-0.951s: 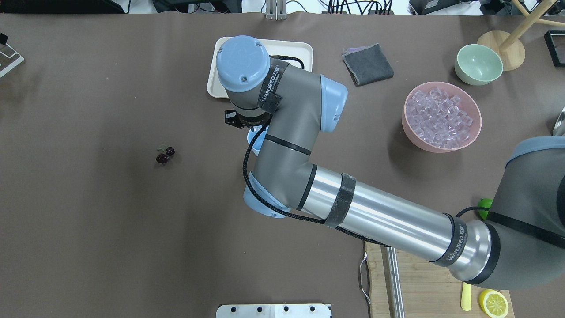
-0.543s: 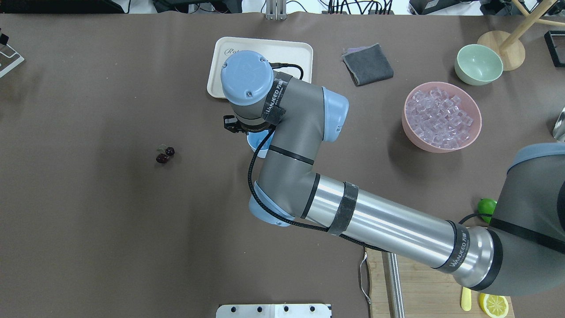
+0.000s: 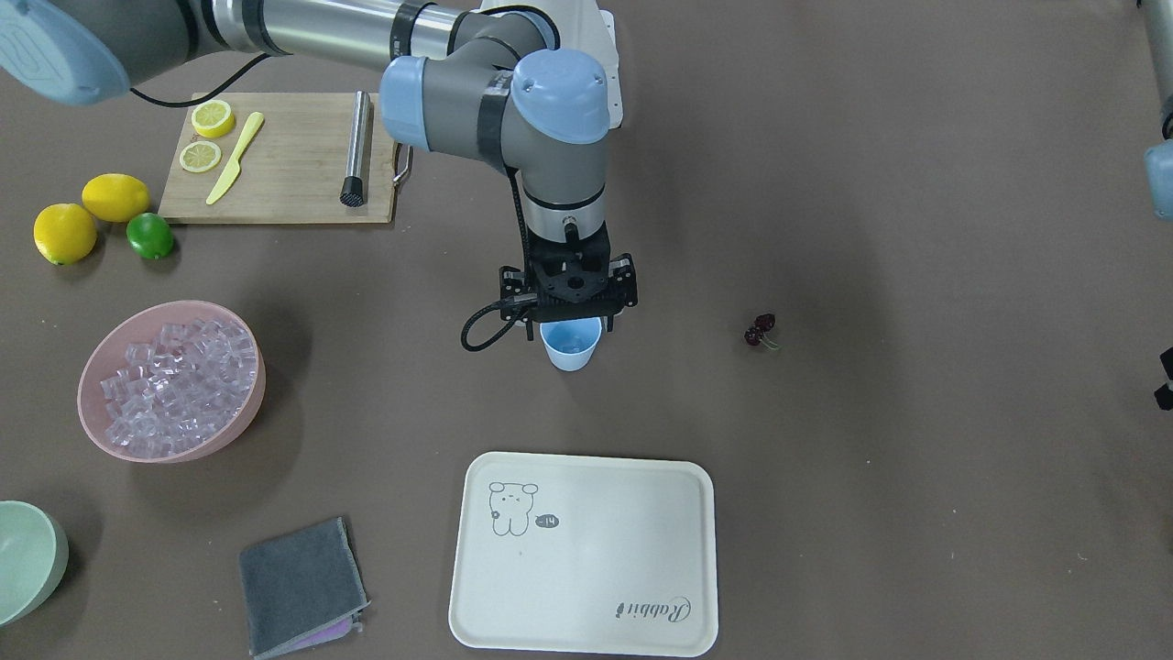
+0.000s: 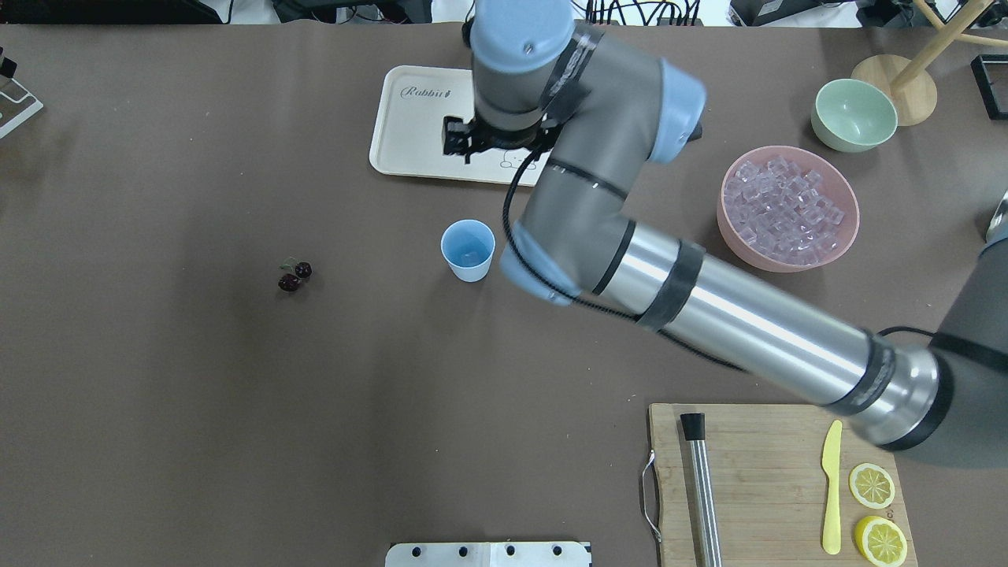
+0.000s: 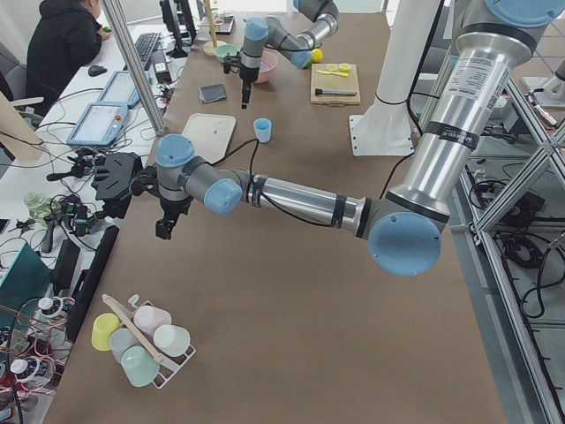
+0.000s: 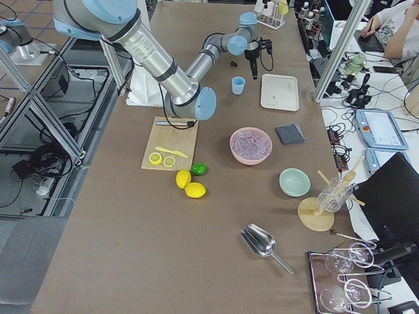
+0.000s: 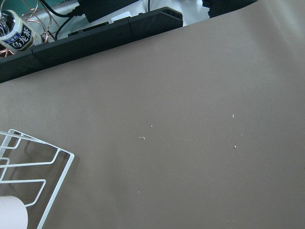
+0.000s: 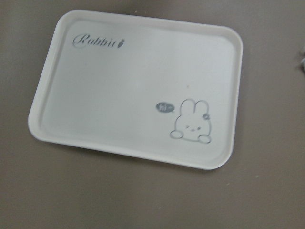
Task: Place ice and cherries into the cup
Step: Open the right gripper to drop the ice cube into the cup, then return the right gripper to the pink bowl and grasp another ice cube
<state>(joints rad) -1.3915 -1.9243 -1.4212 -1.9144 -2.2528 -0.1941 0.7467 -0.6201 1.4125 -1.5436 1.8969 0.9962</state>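
Holding ice (image 4: 471,255) already, it seems, the cup (image 4: 469,273) lacks the cherries (image 4: 294,276); right jaws gape empty; left jaws open and empty too.

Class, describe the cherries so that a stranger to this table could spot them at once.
From the cream tray at the table's far side, come toward the robot to the light-blue cup. The cherries lie on the robot's left of it, alone on brown tabletop. They are two tiny dark red balls joined by green stems, far smaller than the cup.
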